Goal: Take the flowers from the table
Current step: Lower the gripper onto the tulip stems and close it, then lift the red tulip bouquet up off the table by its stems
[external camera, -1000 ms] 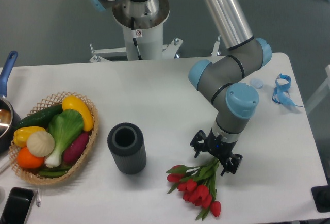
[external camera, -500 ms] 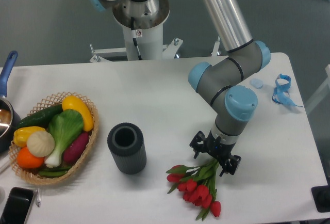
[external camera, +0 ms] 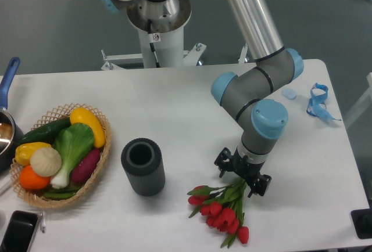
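The claw (external camera: 243,172) hangs low over the white table (external camera: 174,107), its two dark fingers spread to either side of the stem end of the flowers (external camera: 221,211); whether the fingers have closed on the stems or only straddle them cannot be told from this view. The flowers lie flat on the table, their green stems reaching up under the claw and their red tulip heads fanned out just below and to the left of it, near the table's front edge. Left of the claw, a little apart, a dark ribbed cylinder (external camera: 143,166) stands upright with its mouth open. Far to the left sits a wicker basket (external camera: 99,165) of vegetables and fruit. Well up and to the right of the claw, near the table's far right edge, lie blue ribbons (external camera: 318,102), with a small pale cap (external camera: 289,93) beside them
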